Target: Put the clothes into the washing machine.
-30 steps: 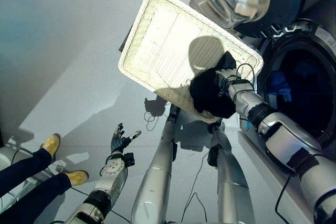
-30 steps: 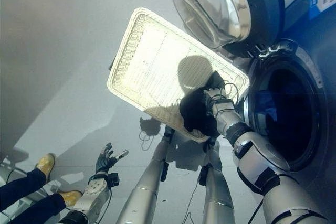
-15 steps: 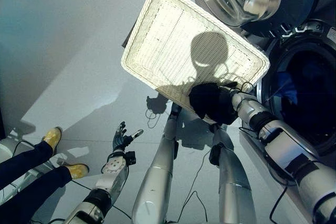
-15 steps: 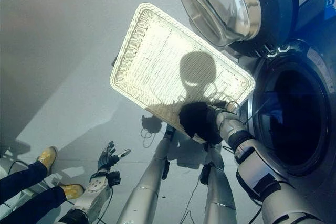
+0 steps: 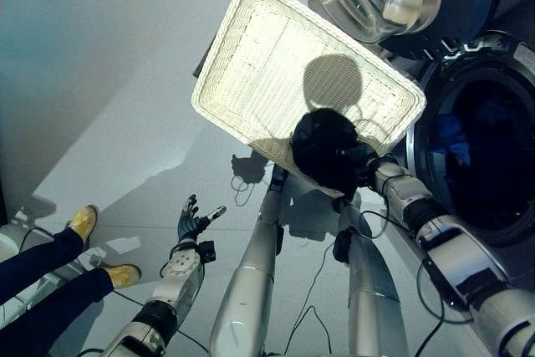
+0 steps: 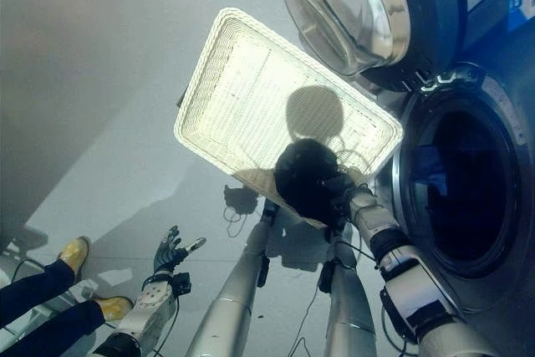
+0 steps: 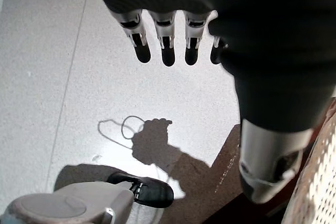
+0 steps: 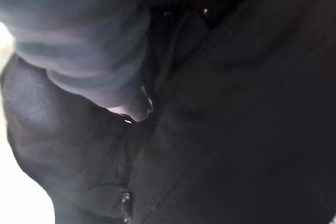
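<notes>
My right hand (image 5: 368,165) is buried in a bundle of black clothing (image 5: 322,150) at the near corner of the white wicker basket (image 5: 251,64); its fingers are closed on the cloth. The right wrist view gives me mostly dark folds. The washing machine (image 5: 476,156) stands open just beside, something blue dimly inside its drum. My left hand (image 5: 194,221) hangs low over the floor (image 5: 109,123), fingers (image 7: 167,45) straight, holding nothing.

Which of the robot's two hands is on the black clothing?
The right hand, buried in the black garment at the white wicker basket's near edge. The left hand hangs open, low over the floor.
</notes>
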You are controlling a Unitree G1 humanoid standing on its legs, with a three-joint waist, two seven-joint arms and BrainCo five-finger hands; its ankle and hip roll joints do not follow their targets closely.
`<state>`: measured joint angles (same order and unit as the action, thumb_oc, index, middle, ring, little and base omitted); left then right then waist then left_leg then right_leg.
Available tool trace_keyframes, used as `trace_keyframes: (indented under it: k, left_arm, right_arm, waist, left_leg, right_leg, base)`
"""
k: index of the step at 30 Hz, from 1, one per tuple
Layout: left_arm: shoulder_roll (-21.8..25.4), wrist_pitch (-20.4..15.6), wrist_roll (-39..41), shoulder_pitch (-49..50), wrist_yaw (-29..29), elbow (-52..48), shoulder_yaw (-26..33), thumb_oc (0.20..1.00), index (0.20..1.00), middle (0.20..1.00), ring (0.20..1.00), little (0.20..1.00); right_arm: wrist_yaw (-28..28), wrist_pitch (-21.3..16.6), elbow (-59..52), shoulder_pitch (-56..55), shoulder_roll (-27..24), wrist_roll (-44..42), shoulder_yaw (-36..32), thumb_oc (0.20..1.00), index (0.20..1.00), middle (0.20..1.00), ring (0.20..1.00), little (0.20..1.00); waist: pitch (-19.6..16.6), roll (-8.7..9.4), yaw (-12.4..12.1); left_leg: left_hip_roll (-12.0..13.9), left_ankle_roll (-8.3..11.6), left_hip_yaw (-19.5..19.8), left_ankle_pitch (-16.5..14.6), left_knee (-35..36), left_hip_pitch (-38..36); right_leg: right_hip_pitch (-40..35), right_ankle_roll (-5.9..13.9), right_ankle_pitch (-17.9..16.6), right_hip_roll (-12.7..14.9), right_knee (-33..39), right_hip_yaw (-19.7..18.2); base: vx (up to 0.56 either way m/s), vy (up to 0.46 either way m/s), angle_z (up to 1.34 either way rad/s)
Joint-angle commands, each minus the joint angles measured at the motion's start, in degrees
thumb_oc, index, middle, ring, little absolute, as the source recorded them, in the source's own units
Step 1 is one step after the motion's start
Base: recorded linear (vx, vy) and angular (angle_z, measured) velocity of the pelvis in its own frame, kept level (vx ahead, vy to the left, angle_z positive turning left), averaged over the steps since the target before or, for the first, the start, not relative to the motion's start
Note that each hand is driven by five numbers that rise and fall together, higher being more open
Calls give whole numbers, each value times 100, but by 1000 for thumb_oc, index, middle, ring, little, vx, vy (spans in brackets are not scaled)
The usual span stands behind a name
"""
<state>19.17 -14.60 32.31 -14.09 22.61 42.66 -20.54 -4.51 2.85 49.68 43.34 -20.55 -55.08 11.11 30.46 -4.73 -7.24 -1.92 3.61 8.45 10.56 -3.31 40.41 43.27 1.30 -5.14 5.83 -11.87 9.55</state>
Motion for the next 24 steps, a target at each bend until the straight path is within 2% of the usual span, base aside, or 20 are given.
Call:
trace_keyframes:
  k: [1,4,7,9,10,13,14,15,16,18,19,20,21,22,23,24]
  left_arm:
    - [-257,-257,8,257,193,209,292,1000,1000,1000,1000,1000]
    - [-264,-331,47,328,217,284,324,1000,1000,1000,1000,1000]
    - [-252,-442,60,372,215,383,382,1000,1000,1000,1000,1000]
    - [-239,-474,71,380,209,436,399,1000,1000,1000,1000,1000]
    - [-207,-487,61,384,175,477,428,1000,1000,1000,1000,1000]
    - [-159,-515,62,387,146,538,458,1000,1000,1000,1000,1000]
    - [-133,-520,64,399,126,565,464,1000,1000,1000,1000,1000]
    - [-82,-527,87,366,119,584,477,1000,1000,1000,1000,1000]
    - [-28,-504,121,351,127,573,467,1000,1000,1000,1000,1000]
    - [21,-475,182,320,138,575,440,1000,1000,1000,1000,1000]
    - [55,-449,219,283,143,592,414,1000,1000,1000,1000,1000]
    - [69,-433,247,243,153,598,375,1000,1000,1000,1000,1000]
    - [109,-354,269,177,177,568,319,1000,1000,1000,1000,1000]
    - [121,-299,212,162,161,549,297,1000,1000,1000,1000,1000]
    - [117,-284,186,152,165,537,286,1000,1000,1000,1000,1000]
    - [132,-236,148,123,174,516,232,1000,1000,1000,1000,1000]
  right_arm:
    - [-280,-460,-840,-443,-18,-1776,-228,200,200,200,200,200]
    - [-376,-658,-1388,-782,91,-2807,-451,200,200,200,200,200]
    - [-717,-949,-1756,-1032,110,-3887,-850,200,200,200,200,200]
    - [-801,-1056,-1866,-1084,97,-4183,-1041,200,200,200,200,200]
    - [-845,-1271,-1931,-1068,9,-4506,-1270,200,200,200,200,200]
    - [-639,-1547,-1884,-956,-194,-5002,-1725,200,200,200,200,200]
    - [-453,-1823,-1832,-919,-269,-5115,-1890,200,200,200,200,200]
    - [-154,-2143,-1746,-785,-457,-5269,-2163,200,200,200,200,200]
    - [325,-2645,-1643,-647,-651,-5316,-2444,200,200,200,200,200]
    - [770,-3125,-1543,-453,-897,-5376,-2646,200,200,200,200,200]
    - [1222,-3544,-1415,-271,-1126,-5326,-2798,200,200,200,200,200]
    - [1450,-3764,-1352,-144,-1270,-5273,-2869,200,200,200,200,200]
    - [1769,-4239,-1177,39,-1532,-5275,-2938,200,200,200,200,200]
    - [1905,-4903,-1109,239,-1734,-5552,-3004,200,200,200,200,200]
    - [1870,-5190,-1094,339,-1803,-5696,-3044,200,200,200,200,200]
    - [1848,-6245,-1123,524,-1926,-5792,-3132,200,200,200,200,200]
  waist:
    - [-66,-140,273]
    - [-66,-88,432]
    - [-66,-52,604]
    - [-66,-43,655]
    - [-66,-43,699]
    - [-66,-49,739]
    - [-66,-54,755]
    - [-66,-56,781]
    - [-66,-59,794]
    - [-66,-57,795]
    - [-66,-50,795]
    - [-66,-58,783]
    - [-66,-58,756]
    - [-66,-69,721]
    - [-66,-71,711]
    - [-66,-91,694]
  left_leg:
    - [-338,-289,-476,95,-65,-37]
    - [-347,-313,-576,-18,-129,-136]
    - [-332,-339,-704,-21,-136,-159]
    - [-325,-347,-737,-28,-118,-196]
    - [-292,-338,-785,-25,-68,-248]
    - [-249,-321,-840,-31,32,-358]
    - [-237,-315,-845,-83,63,-441]
    - [-228,-310,-861,-29,98,-427]
    - [-219,-299,-870,-41,120,-476]
    - [-214,-289,-873,-55,111,-502]
    - [-214,-281,-872,-69,90,-514]
    - [-214,-279,-865,-80,72,-503]
    - [-214,-272,-850,-93,17,-475]
    - [-220,-267,-823,-164,-3,-521]
    - [-224,-268,-818,-115,-15,-477]
    - [-232,-265,-787,-116,-42,-456]
  right_leg:
    - [-176,225,-381,-300,117,-230]
    - [-219,225,-382,-323,128,-365]
    - [-200,224,-498,-356,203,-506]
    - [-222,227,-513,-370,222,-567]
    - [-266,240,-519,-373,255,-614]
    - [-346,254,-510,-386,297,-669]
    - [-416,264,-454,-389,297,-685]
    - [-399,262,-537,-400,344,-710]
    - [-438,262,-546,-405,369,-722]
    - [-470,258,-551,-411,388,-731]
    - [-495,252,-545,-409,391,-728]
    - [-496,246,-537,-410,387,-725]
    - [-497,234,-513,-402,359,-703]
    - [-569,226,-418,-402,341,-688]
    - [-546,216,-459,-402,342,-675]
    - [-558,204,-426,-414,314,-652]
  base:
    - [0,51,-14]
    - [2,63,-21]
    - [5,45,-19]
    - [-1,23,-28]
    - [16,22,-30]
    - [30,3,-22]
    - [28,-25,-20]
    - [32,-42,-15]
    - [13,-47,-13]
    - [34,-34,-11]
    - [40,-37,-10]
    - [55,-73,-6]
    - [89,-106,-4]
    - [57,-116,-2]
    - [53,-135,-2]
    - [21,-117,-4]
